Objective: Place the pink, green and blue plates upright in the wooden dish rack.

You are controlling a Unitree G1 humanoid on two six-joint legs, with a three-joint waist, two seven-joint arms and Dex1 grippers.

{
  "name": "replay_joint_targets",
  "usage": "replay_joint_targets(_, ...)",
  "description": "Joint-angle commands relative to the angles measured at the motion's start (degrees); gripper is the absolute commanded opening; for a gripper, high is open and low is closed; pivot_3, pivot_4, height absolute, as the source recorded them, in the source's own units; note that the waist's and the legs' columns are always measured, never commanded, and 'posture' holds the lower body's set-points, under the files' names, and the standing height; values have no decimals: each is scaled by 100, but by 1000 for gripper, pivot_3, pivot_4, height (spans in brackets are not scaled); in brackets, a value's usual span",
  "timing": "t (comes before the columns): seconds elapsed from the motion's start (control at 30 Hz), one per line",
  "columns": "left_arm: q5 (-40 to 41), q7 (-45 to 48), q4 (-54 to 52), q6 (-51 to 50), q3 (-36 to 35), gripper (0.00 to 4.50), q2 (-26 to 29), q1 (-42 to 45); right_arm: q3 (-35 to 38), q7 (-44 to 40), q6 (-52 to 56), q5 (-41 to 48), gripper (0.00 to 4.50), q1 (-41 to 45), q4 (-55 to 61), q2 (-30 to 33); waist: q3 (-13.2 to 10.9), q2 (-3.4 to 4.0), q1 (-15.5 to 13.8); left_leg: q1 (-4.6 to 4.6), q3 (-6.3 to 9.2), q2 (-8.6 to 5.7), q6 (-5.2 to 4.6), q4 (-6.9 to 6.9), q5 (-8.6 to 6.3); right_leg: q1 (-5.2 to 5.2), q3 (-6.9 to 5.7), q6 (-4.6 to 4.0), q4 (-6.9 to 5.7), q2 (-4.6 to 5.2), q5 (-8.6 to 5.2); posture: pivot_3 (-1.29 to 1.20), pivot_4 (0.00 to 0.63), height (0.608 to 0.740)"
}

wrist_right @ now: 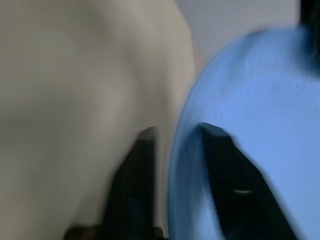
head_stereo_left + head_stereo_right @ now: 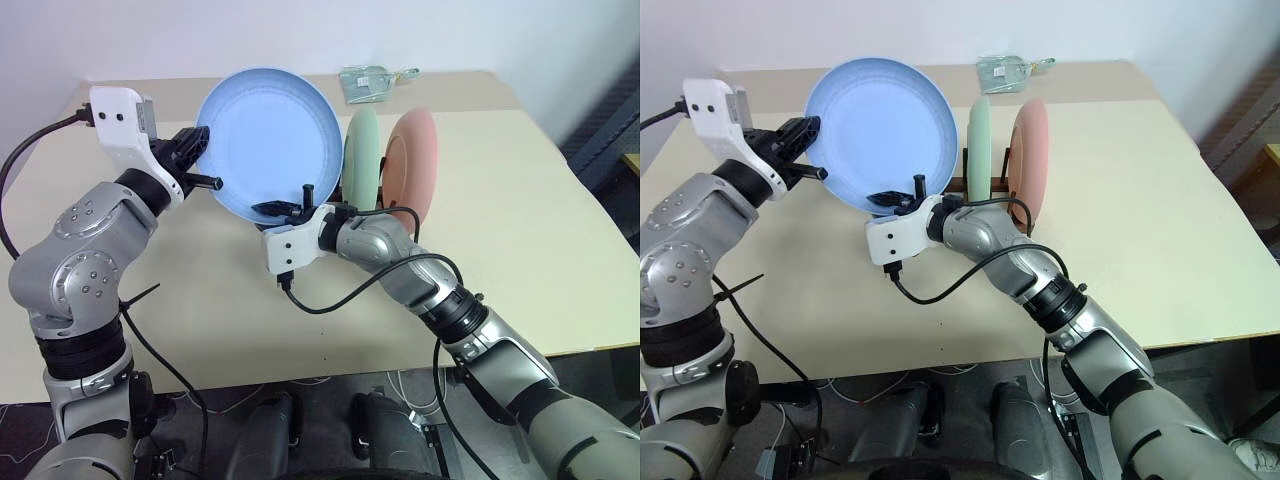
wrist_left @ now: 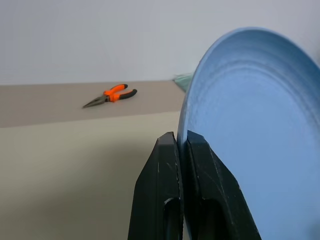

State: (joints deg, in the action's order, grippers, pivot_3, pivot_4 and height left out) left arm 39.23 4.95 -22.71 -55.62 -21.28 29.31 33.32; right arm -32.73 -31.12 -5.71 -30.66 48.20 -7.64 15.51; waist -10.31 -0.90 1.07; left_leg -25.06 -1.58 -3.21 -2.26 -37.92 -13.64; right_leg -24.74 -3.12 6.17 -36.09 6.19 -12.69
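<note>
The surface (image 2: 520, 230) carries the rack (image 2: 962, 184) at 12 o'clock, green plate (image 2: 361, 158) and pink plate (image 2: 415, 165) upright in it. The blue plate (image 2: 268, 140) hangs raised at 11 o'clock. Left hand (image 2: 206, 160) clamps its rim at 9 o'clock; right hand (image 2: 292, 205) is closing on its rim at 6 o'clock. Pliers (image 3: 111, 95) lie beyond.

head views overhead, wrist views close

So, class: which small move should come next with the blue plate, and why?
Probably open the left end effector: it pinches the blue plate, the right end effector is closing on the rim, and the wooden dish rack holding the green plate and pink plate stands on the right arm's side.
</note>
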Motion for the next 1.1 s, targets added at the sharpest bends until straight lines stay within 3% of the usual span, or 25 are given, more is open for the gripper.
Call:
replay_joint_targets(0.03, 187, 150, -310, 90, -113, 0, 47, 59, 33, 124, -57, -218, 45, 271, -107, -128, 1, -1, -4, 0, 0, 1, 3, 2, 2, -2, 1, 0, -1, -1, 0, 0, 150, 740)
replay_joint_targets(0.17, 402, 123, -268, 143, -393, 0, -118, 105, 49, 180, -192, -307, 45, 315, -111, -173, 0, 0, -29, 0, 3, 1, 4, 2, 2, 1, 0, 0, 1, -3, 0, 0, 150, 740)
replay_joint_targets(0.27, 611, 21, -213, 453, -792, 958, -337, 253, 60, 208, -331, -299, 0, 322, -77, -197, 0, 0, -29, 0, 5, 0, 5, 1, 1, 4, 0, 0, 2, -2, 0, 0, 150, 740)
replay_joint_targets(0.4, 919, -416, 131, 1026, -1508, 2949, -562, 700, 98, 256, -454, -293, 0, 340, -88, -216, -3, -6, -23, 0, 7, 1, 7, 1, 3, 3, 0, 0, 2, -4, 0, 0, 150, 740)
replay_joint_targets(0.5, 723, -597, 535, 1462, -1889, 2949, -337, 773, 185, 318, -562, -241, 0, 375, -112, -199, -3, -6, 13, 2, 7, 1, 8, 2, 4, 3, 0, 0, 1, -5, 0, 0, 150, 740)
replay_joint_targets(0.63, -145, -190, 802, 1968, -1579, 2949, 279, -18, 601, 325, -670, 318, 0, 322, 72, -227, -4, -5, 12, 10, 6, 1, 11, 9, 6, 3, 5, -1, -2, -11, 0, 0, 150, 740)
replay_joint_targets(0.8, -1047, 436, 1057, 2896, -1157, 2949, 430, -1361, 1650, -192, 66, 2530, 0, -61, 1135, -677, -3, -6, -25, 10, 9, 1, 24, 12, -2, 10, 5, -2, 6, -9, 0, 0, 150, 740)
replay_joint_targets(0.93, -1796, 927, 861, 3533, -103, 2949, 247, -2388, 2289, -475, 1936, 4852, 0, -474, 2464, -1098, -2, -5, -39, 18, 12, 1, 23, 20, -6, 15, 5, -5, 6, -2, 2, 0, 150, 740)
replay_joint_targets(1.1, -1968, 1243, 785, 4053, 519, 2949, -264, -2790, 2799, 249, 3727, 6822, 0, -788, 3327, -1535, -1, -5, -29, 23, 10, 0, -5, 35, -23, 4, 5, -22, 5, 26, 1, 0, 150, 740)
